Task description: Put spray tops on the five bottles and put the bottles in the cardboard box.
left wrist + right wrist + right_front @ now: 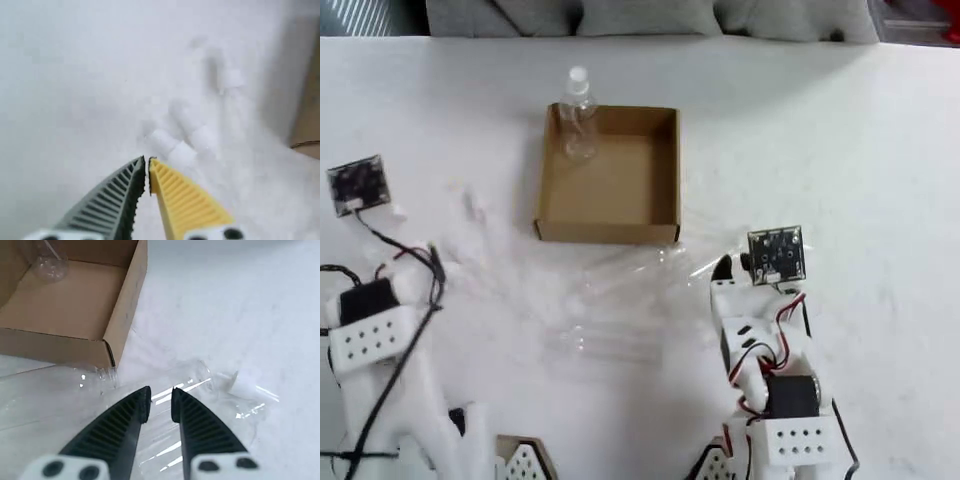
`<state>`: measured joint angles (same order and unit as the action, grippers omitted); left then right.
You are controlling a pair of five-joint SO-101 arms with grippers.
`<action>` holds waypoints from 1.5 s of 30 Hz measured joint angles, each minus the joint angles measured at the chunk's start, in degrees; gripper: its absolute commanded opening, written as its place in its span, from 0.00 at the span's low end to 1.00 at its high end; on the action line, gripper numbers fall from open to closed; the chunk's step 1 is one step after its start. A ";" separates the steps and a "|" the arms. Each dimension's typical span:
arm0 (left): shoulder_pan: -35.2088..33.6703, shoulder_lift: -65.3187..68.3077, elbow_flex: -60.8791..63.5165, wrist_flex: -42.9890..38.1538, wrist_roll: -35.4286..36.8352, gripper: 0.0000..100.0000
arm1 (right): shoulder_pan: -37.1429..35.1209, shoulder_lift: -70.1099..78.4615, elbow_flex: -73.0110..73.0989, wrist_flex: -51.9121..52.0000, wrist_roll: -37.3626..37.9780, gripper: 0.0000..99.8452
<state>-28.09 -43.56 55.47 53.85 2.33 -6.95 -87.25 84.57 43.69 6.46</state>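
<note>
The cardboard box [610, 180] lies open at the table's middle. One clear bottle [578, 108] with a white spray top stands in its far left corner; its base [50, 264] shows in the right wrist view. Several clear bottles [605, 305] lie on the table in front of the box. My right gripper [160, 399] hovers low over them, narrowly open, holding nothing. One bottle neck [107, 374] beside the box corner is bare; a white spray top [236, 384] lies at another bottle's neck. My left gripper [148, 164] is shut and empty, just short of loose white spray tops [192, 137].
The left arm's base [370, 340] fills the lower left and the right arm's base [785, 420] the lower right. Cables [410, 255] trail by the left arm. Bare white table stretches right of the box [820, 150]. A box wall [310, 100] edges the left wrist view.
</note>
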 measured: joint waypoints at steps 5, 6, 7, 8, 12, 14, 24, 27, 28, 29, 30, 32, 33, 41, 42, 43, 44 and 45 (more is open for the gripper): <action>-5.98 15.38 -0.79 -5.27 0.09 0.02 | -4.48 0.00 -10.29 11.43 0.79 0.06; -6.68 18.99 -1.93 -5.45 0.00 0.02 | -6.33 0.00 -12.22 13.36 0.79 0.06; -7.21 22.15 -3.34 -5.45 0.00 0.03 | -8.26 0.00 -13.98 15.03 1.23 0.06; -7.91 25.23 -5.01 -5.45 0.00 0.03 | -10.55 0.00 -15.56 16.62 2.11 0.06; -10.55 34.90 -11.60 -4.57 0.00 0.03 | -21.98 1.67 -20.84 22.68 7.65 0.06; -12.66 38.68 -14.15 -4.48 0.00 0.03 | -26.99 5.54 -22.95 25.76 10.73 0.06; -19.43 53.01 -24.35 -4.22 0.09 0.03 | -45.19 43.69 -35.43 30.24 25.23 0.17; -19.96 55.47 -27.43 -3.52 -0.09 0.03 | -46.95 54.51 -38.51 30.24 27.60 0.24; -20.04 56.18 -28.22 -3.52 -0.09 0.03 | -47.47 57.23 -39.30 29.98 27.96 0.25; -20.04 56.79 -28.92 -3.52 -0.18 0.03 | -47.74 59.25 -39.82 29.36 28.22 0.25; -20.13 57.32 -29.63 -3.52 -0.18 0.03 | -47.82 61.10 -40.35 28.57 28.40 0.25; -20.31 58.20 -30.68 -3.52 -0.18 0.03 | -47.65 64.26 -40.79 26.37 29.19 0.25; -20.31 58.81 -31.30 -3.52 -0.18 0.03 | -47.56 65.76 -40.88 25.41 29.89 0.25; -20.31 60.04 -32.79 -3.43 -0.18 0.03 | -47.65 79.21 -40.88 14.33 30.86 0.13; -20.31 60.04 -32.88 -3.16 -0.18 0.03 | -47.74 80.62 -41.32 13.45 30.68 0.08; -20.31 60.04 -33.14 -2.55 -0.18 0.03 | -47.74 81.49 -42.20 13.01 29.80 0.02; -20.31 60.13 -33.41 -1.85 -0.18 0.03 | -47.74 81.93 -43.52 12.75 28.13 0.01; -20.31 60.22 -33.85 -1.23 -0.18 0.03 | -47.74 82.11 -44.92 12.57 25.85 0.04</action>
<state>-48.40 16.66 21.63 52.62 2.15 -54.68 -5.14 39.65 56.26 32.31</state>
